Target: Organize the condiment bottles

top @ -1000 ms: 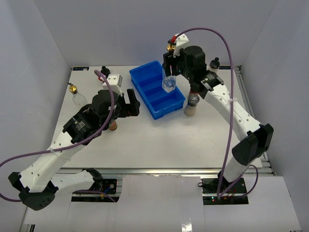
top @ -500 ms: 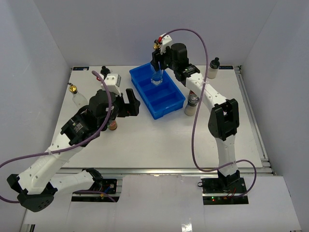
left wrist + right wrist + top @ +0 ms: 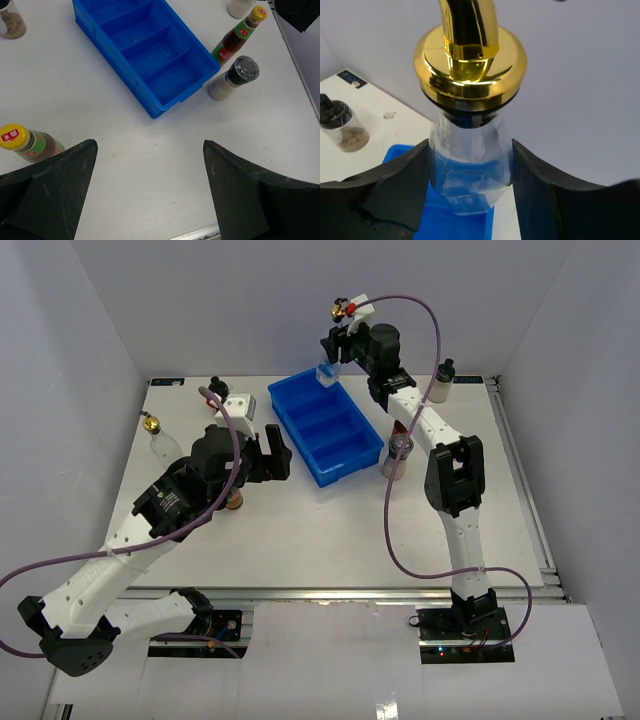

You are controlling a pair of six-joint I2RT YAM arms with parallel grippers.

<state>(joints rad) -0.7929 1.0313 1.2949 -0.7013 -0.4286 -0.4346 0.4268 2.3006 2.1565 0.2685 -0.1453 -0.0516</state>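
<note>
Two arms, same build: white plastic link shells w/ black joint housings. Left arm has rows of small holes along its white lower link and a black base block at the near edge. Right arm has a black elbow housing. A purple cable loops along each arm up to the wrist. White camera mount on the wrist. Left end effector: two broad, matte-black, wedge-shaped fingers, lightly scuffed. Right end effector: same black fingers, curved inner edges.
</note>
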